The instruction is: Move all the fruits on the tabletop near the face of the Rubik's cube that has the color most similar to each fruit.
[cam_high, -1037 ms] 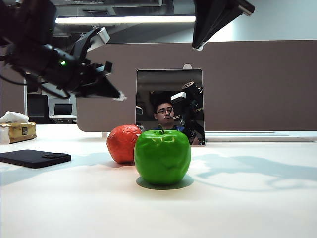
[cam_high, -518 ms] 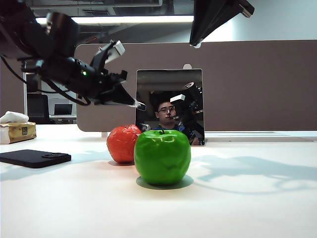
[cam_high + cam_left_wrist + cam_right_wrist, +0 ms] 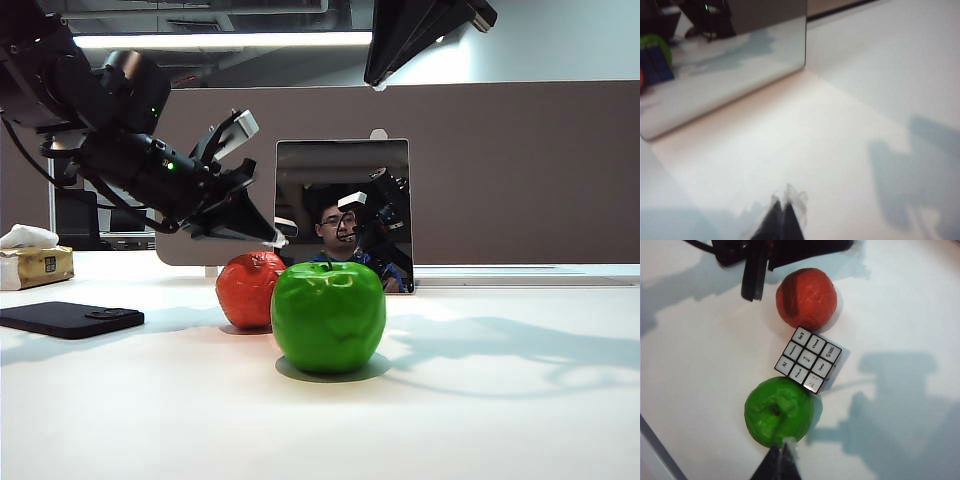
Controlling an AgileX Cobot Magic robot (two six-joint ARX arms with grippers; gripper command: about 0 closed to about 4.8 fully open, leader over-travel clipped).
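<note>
The left gripper (image 3: 272, 238), fingers pressed together, hangs just above the orange ball (image 3: 248, 289); it could knock it into the cube (image 3: 808, 359). The right gripper (image 3: 781, 452), also closed, hovers high over the apple (image 3: 779, 411).

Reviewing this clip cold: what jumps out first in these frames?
The glossy green apple stands front and centre on the white table, with the orange-red fruit just behind it. From above, the Rubik's cube sits wedged between the two fruits, white face up. The left gripper, jaws shut, hangs just above the orange-red fruit, while the right gripper, also shut, hovers high over the apple; a mirror stands behind.
</note>
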